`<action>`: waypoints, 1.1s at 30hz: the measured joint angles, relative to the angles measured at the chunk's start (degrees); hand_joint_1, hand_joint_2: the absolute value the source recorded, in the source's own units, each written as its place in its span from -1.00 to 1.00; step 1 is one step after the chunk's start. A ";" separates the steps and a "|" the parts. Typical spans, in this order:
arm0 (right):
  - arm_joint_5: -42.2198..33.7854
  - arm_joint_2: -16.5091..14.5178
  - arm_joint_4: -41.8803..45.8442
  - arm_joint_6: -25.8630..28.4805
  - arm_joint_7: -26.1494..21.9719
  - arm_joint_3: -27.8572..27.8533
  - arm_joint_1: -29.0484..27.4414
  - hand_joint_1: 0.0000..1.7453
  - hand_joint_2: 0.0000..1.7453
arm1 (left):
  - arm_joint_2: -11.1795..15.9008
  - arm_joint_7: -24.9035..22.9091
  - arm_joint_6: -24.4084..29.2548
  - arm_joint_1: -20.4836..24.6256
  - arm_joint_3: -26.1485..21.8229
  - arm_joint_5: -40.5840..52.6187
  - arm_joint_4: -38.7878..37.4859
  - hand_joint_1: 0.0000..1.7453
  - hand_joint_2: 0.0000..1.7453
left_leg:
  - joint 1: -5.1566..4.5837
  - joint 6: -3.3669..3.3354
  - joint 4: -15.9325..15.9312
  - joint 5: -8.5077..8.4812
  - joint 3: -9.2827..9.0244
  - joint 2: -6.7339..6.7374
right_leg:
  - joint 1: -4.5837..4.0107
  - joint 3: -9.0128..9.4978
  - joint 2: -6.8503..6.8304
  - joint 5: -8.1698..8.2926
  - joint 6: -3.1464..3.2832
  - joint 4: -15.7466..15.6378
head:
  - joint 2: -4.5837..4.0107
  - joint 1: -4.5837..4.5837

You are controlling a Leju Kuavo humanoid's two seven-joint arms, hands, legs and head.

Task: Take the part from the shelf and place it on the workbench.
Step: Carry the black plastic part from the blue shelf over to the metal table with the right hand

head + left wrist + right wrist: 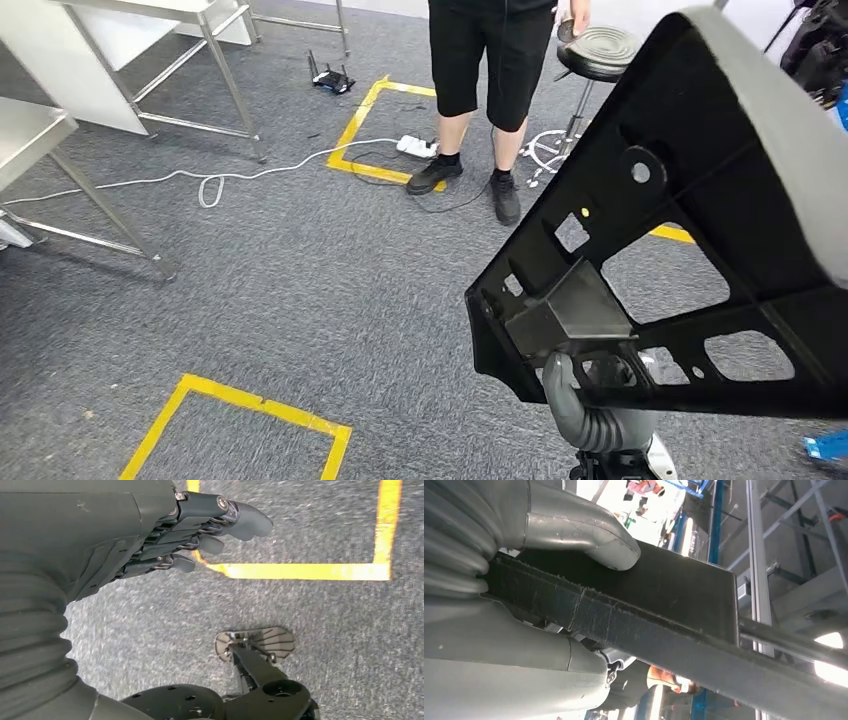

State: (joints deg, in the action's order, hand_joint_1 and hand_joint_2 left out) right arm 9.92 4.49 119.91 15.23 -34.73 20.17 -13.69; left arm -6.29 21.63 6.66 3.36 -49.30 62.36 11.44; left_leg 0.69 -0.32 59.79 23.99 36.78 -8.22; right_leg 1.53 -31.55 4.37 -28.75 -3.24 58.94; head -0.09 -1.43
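Observation:
A large black moulded part (pixel 700 200) with ribs and cut-out holes is held up close in front of me at the right of the head view. My right hand (pixel 580 400) grips it from below at its lower corner. In the right wrist view the thumb (pixel 589 535) presses on one face of the part (pixel 664 605) and the rest of the hand (pixel 524 650) wraps the other side. My left hand (pixel 200 535) hangs over the grey carpet with its fingers stretched out and nothing in it.
A steel table (pixel 30 130) stands at the left and another (pixel 200 15) behind it. A person (pixel 490 60) stands ahead beside a black stool (pixel 600 45). A white cable (pixel 210 180), a power strip (pixel 418 147) and yellow tape squares (pixel 250 405) lie on the carpet.

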 joint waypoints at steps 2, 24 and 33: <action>-0.01 -0.01 -0.01 0.00 -0.01 -0.02 0.09 1.00 1.00 | 0.03 0.04 0.03 -0.31 -0.13 0.00 -0.01 -1.00 1.00 | 0.20 0.76 -0.34 -0.41 0.29 -0.53 | 0.09 0.22 -1.36 0.50 1.13 -0.14 | 0.00 -0.04; 0.00 0.19 -0.24 -0.20 0.26 -0.06 0.75 1.00 1.00 | -0.04 2.15 -1.02 0.68 -0.36 1.09 0.02 -1.00 1.00 | -0.01 -1.96 -0.18 0.91 -0.78 5.06 | -0.67 -6.99 -4.64 -6.63 1.16 15.95 | 0.00 0.16; -0.03 0.38 -0.37 -0.20 0.51 -0.03 0.94 1.00 1.00 | -0.09 2.19 -0.90 0.37 -0.41 1.10 -0.01 -1.00 1.00 | 0.01 0.78 -0.42 -0.37 0.24 0.08 | 0.04 0.76 -1.88 0.52 1.36 -0.32 | 0.00 0.26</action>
State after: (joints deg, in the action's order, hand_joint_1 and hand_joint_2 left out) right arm 9.90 4.86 119.54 15.04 -34.22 20.14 -12.75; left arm -6.39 23.82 5.76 3.73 -49.71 63.46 11.43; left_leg 0.70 0.46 59.37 23.63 37.02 -8.14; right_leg 1.57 -30.79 2.49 -28.24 -1.88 58.62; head -0.09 -1.16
